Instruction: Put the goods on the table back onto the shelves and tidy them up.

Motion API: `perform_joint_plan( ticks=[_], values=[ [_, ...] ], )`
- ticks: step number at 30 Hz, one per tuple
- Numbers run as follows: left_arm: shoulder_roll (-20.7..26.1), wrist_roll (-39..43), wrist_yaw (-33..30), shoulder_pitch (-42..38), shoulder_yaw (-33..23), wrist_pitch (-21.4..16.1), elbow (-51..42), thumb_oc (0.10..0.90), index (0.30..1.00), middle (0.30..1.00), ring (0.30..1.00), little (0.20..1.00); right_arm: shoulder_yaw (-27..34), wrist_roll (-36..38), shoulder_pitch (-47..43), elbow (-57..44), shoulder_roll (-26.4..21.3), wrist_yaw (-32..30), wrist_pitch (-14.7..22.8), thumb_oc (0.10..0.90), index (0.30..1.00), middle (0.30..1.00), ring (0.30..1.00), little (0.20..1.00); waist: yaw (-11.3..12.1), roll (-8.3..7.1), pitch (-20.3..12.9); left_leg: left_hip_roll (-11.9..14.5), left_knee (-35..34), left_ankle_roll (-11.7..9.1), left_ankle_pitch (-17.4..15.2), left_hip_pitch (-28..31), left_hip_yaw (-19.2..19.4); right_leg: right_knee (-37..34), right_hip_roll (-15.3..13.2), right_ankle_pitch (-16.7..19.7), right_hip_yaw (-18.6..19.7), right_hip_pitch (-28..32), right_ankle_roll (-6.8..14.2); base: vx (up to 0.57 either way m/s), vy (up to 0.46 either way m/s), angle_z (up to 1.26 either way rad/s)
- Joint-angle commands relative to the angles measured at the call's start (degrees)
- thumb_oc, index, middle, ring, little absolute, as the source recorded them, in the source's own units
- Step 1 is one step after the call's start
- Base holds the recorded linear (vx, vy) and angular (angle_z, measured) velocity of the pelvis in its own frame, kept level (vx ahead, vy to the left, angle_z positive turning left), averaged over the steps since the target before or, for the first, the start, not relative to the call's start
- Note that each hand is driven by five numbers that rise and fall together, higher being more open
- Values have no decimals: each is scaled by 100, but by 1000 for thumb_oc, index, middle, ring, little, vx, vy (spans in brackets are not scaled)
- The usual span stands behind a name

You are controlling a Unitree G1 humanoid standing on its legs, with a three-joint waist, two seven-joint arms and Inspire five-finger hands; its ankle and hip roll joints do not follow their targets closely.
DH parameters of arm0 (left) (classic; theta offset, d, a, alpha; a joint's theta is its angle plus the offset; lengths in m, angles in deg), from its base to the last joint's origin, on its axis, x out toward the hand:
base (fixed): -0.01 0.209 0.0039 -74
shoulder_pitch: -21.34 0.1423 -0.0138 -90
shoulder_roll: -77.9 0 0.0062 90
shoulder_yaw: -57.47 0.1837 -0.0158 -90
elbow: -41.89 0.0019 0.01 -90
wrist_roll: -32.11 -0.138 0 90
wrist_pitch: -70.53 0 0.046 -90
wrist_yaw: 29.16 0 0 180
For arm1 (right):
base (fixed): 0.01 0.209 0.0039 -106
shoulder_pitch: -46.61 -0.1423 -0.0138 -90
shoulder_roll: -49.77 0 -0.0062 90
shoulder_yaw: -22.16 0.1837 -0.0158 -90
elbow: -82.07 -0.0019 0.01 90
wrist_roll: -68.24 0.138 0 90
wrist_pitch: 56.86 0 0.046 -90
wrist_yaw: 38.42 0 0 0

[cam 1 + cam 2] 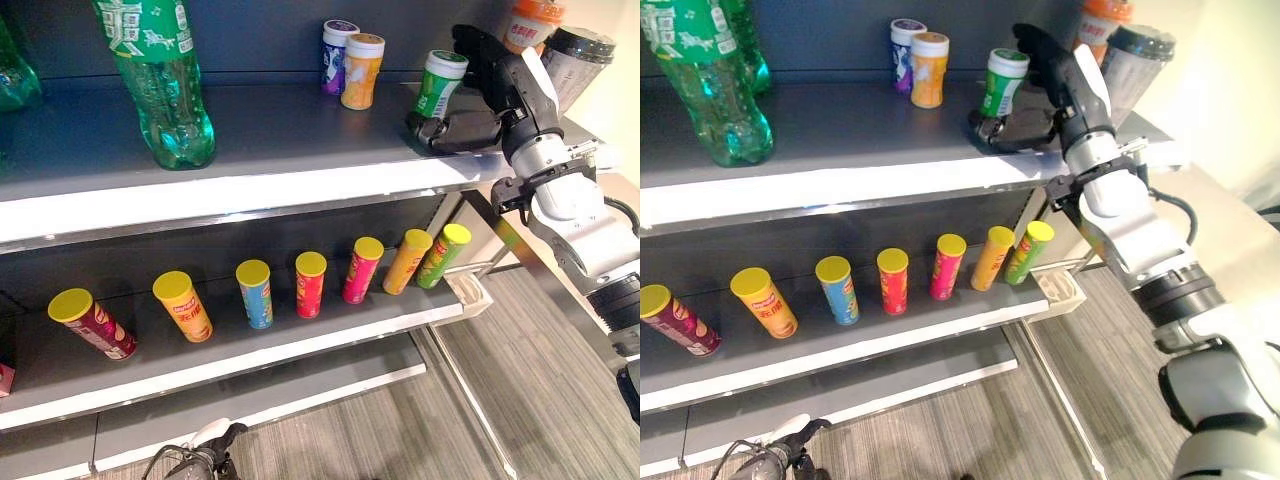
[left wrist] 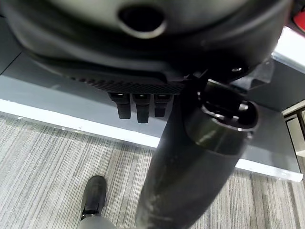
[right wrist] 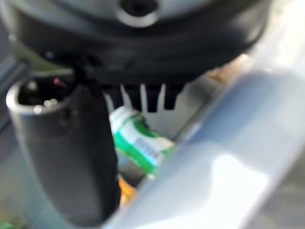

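Green-labelled can (image 1: 438,84) with right robot hand (image 1: 470,125) open beside it, seven yellow-lidded tubes (image 1: 310,284) below

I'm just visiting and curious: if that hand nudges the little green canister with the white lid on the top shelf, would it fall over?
Probably easily. The green canister stands upright on a narrow base, so a nudge from the right hand beside it could tip it. Being round, it would likely roll along the smooth top shelf. It looks small and probably light.

On the grey upper shelf (image 1: 250,150), a green white-capped can (image 1: 438,84) stands right of an orange can (image 1: 361,71) and a purple one (image 1: 335,56); left, a translucent green bottle (image 1: 160,85) (white lettering).
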Motion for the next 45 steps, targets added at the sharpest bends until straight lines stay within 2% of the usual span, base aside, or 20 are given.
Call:
perform_joint_plan(
  ticks=[1,22,45],
  values=[
    [341,-26,-102,-327,30,-206,-138,800,900,900,900,900,231,-112,-1113,126,-28,-240,341,800,900,900,900,900,124,-67,-6,43,21,-34,-828,429,-339,443,326,106,88,48,-68,0,0,0],
    [203,-33,41,-348,-38,-180,-282,800,900,900,900,900,747,-382,157,-1101,104,-45,446,800,900,900,900,900,130,-72,-12,40,21,-12,-858,477,-383,453,363,12,73,95,-89,0,0,0],
    [76,43,129,-314,-36,-194,-358,800,900,900,900,900,981,-339,1053,-1665,208,208,527,800,900,900,900,900,161,-112,-19,30,21,-2,-869,487,-402,428,361,-32,49,116,-98,0,0,0]
  ],
)
